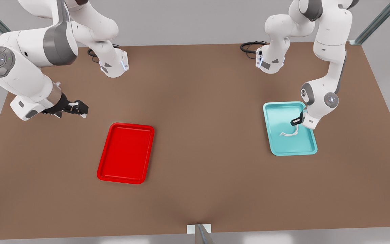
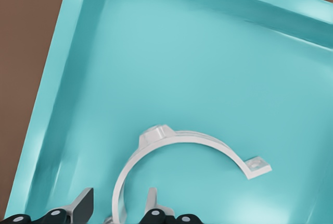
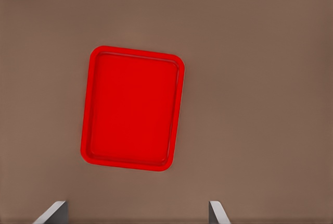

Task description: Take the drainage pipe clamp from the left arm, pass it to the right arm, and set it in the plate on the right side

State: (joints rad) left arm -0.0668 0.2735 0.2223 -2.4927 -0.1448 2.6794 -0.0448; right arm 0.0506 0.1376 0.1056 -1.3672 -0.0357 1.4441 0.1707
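white and thin, the drainage pipe clamp (image 1: 289, 133) lies flat on the floor of the teal tray (image 1: 276, 149), toward that tray's near half. in the left wrist view i see its half-ring curve (image 2: 171, 146) with one flat tab at the far end and a small boss on the arc. the left claw (image 1: 297, 121) is down over the tray on the front view's right, and its fingers (image 2: 83, 203) stand parted on either side of the ring's lower end, with the strip running between them; i cannot tell whether either finger touches it. the clamp is resting on the tray, not lifted.

the teal tray sits on the brown worktop (image 1: 195, 135) at the front view's right. well apart from it, toward the front view's left, lies the plate (image 1: 108, 169), glossy red, with nothing in it. the right wrist view looks straight down at that plate (image 3: 88, 130).

the right claw (image 1: 78, 109) hangs above the worktop on the far side of the plate, at the front view's left, waiting. its fingertips (image 3: 54, 212) show spread wide, gripping nothing.
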